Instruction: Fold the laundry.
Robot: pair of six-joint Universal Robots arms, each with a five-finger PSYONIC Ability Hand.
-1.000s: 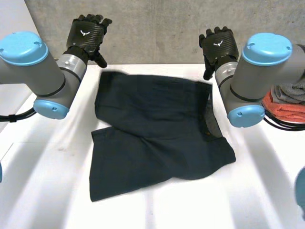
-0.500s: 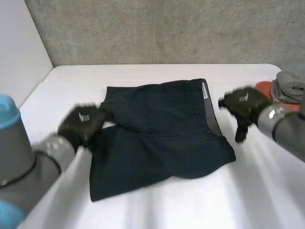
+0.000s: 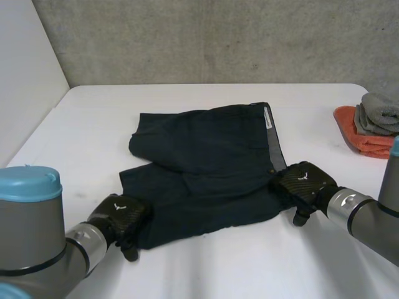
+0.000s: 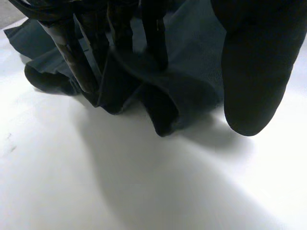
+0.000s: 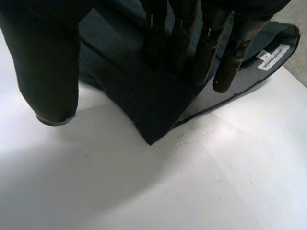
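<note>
Dark navy shorts lie spread on the white table, waistband to the right. My left hand is at the near-left leg hem. In the left wrist view its fingers press down on the bunched hem, with the thumb apart over bare table. My right hand sits on the near-right corner by the waistband. In the right wrist view its straight fingers rest on that corner, and the thumb stands off the cloth. A white label shows beyond the fingertips.
Folded grey and orange towels are stacked at the table's far right edge. A concrete wall runs along the back and a white panel stands at the left. Bare table lies in front of the shorts.
Both arms came down from raised positions at the back to the shorts' near corners. The near-left hem has been pushed in and bunched up. Both hands' fingers have closed a little.
</note>
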